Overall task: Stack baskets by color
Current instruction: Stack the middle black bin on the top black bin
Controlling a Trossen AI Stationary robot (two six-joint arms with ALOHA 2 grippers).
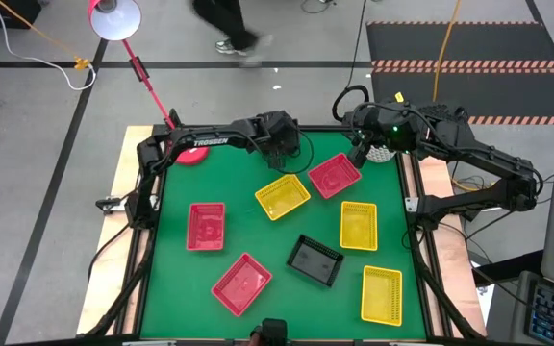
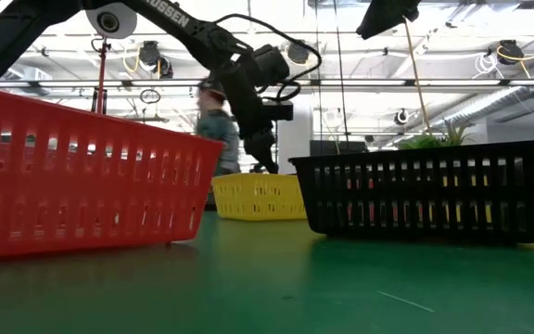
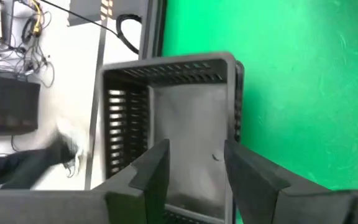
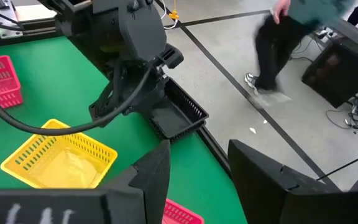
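My left gripper (image 3: pixel 194 168) stands open at the table's far edge (image 1: pixel 279 152), slanting down over a black basket (image 3: pixel 185 106) that rests on its floor there (image 4: pixel 178 118). Between the fingers I see that basket's floor. My right gripper (image 4: pixel 197 180) hangs open and empty, high over the far right of the table (image 1: pixel 362 149). On the green mat rest three red baskets (image 1: pixel 206 226) (image 1: pixel 241 284) (image 1: pixel 335 175), three yellow baskets (image 1: pixel 283 196) (image 1: pixel 358 225) (image 1: pixel 382 294) and another black basket (image 1: pixel 314 259). My left gripper's fingers (image 3: pixel 153 169) stand apart over the near end of the black basket (image 3: pixel 179 208), coming from above at a slant. Whether they touch it I cannot tell.
A pink-red lamp base (image 1: pixel 192 151) stands at the far left, its stem leaning out to the lamp head (image 1: pixel 113 17). A plant (image 2: pixel 438 139) stands at the far right. A person (image 4: pixel 278 43) walks on the floor beyond the far edge. The mat's left side has free room.
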